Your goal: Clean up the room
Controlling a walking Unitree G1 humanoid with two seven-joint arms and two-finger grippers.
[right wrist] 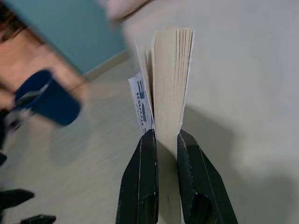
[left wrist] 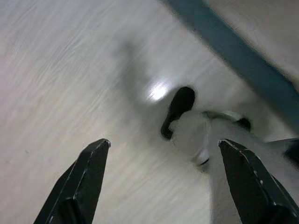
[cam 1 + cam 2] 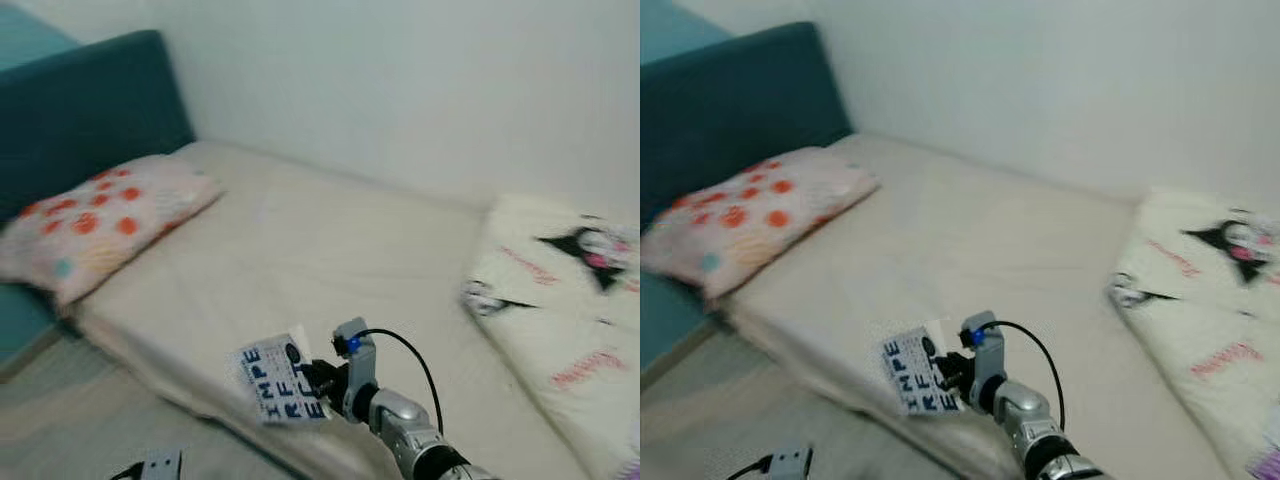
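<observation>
A small white book (image 3: 280,383) with dark block letters on its cover hangs over the near edge of the bed (image 3: 300,250). My right gripper (image 3: 318,380) is shut on it; in the right wrist view the two black fingers (image 1: 144,186) pinch its cream page block (image 1: 170,84). The left gripper (image 2: 163,154) points down at the pale wood floor (image 2: 60,70), its fingers spread wide with nothing between them. Under it lies a black and white object (image 2: 187,121), blurred.
A pillow with orange dots (image 3: 100,220) rests at the head of the bed against a teal headboard (image 3: 90,100). A folded cartoon-print blanket (image 3: 570,300) covers the right end. A white wall (image 3: 420,80) runs behind. A blue object (image 1: 44,100) stands on the floor.
</observation>
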